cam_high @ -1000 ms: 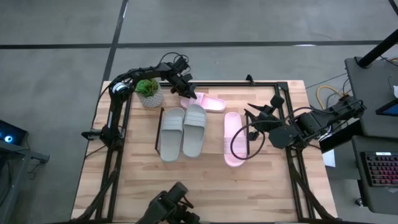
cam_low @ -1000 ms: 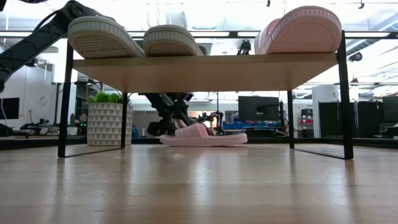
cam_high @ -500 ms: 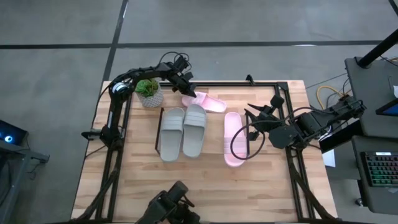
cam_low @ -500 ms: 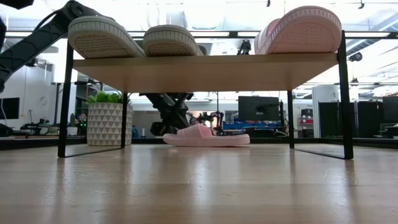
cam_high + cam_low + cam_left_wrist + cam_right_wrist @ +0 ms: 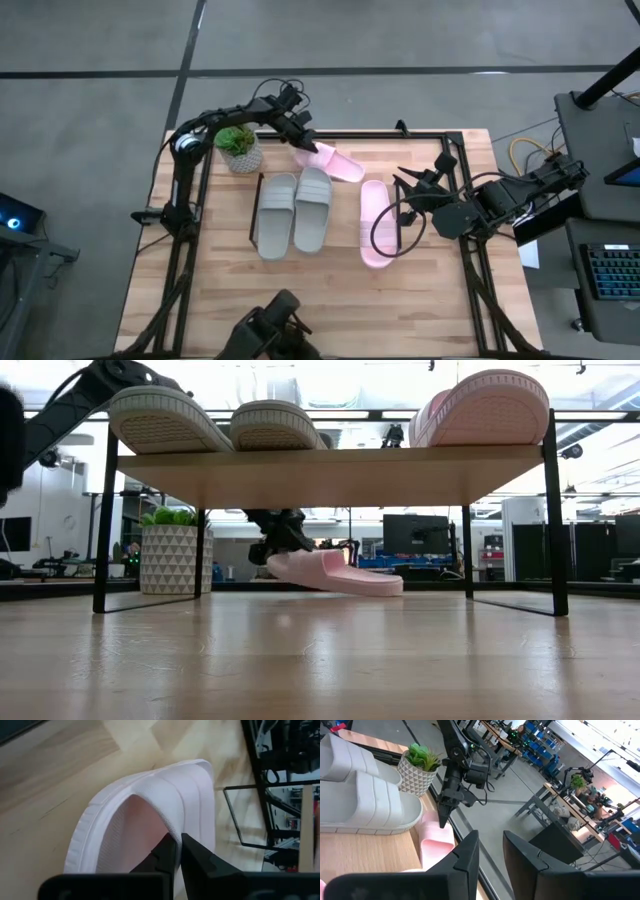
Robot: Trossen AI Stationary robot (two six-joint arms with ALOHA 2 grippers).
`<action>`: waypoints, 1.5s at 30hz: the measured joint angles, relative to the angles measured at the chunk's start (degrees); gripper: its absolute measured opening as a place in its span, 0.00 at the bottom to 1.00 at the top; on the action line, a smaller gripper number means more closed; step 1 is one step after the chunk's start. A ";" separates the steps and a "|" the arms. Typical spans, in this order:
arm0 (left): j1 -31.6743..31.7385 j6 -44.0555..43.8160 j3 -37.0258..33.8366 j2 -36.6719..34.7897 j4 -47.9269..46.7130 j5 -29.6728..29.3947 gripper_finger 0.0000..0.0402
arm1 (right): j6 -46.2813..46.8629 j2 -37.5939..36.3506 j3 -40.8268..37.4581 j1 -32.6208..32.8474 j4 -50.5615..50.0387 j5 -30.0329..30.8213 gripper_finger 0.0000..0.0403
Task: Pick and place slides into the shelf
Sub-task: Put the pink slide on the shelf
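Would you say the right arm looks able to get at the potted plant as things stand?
Probably not easily: the right gripper waits at the shelf's right end, and the plant stands beyond it, with the left gripper holding a pink slide between.

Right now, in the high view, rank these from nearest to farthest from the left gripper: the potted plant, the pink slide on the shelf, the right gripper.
Measured from the left gripper, by the table's far edge:
1. Potted plant, at the far left corner.
2. Pink slide on the shelf, at the shelf's right end.
3. Right gripper, just beyond that slide's far end; too close to rank against it.

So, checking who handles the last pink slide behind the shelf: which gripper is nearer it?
Left. The left gripper grips the loose pink slide by one end; the right gripper hangs beyond the shelf.
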 joint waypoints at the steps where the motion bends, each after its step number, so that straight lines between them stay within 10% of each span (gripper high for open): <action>1: -0.02 0.06 -0.02 -0.32 -0.04 0.02 0.00 | 0.00 0.00 0.00 0.01 0.02 -0.02 0.19; 28: 0.07 5.50 -0.08 -15.69 1.07 2.28 0.00 | -0.87 0.00 0.00 -0.01 1.46 0.00 0.20; 45: -1.36 11.20 -2.26 -37.18 6.18 -4.98 0.00 | -10.15 -1.47 0.00 -0.08 8.97 -2.71 0.24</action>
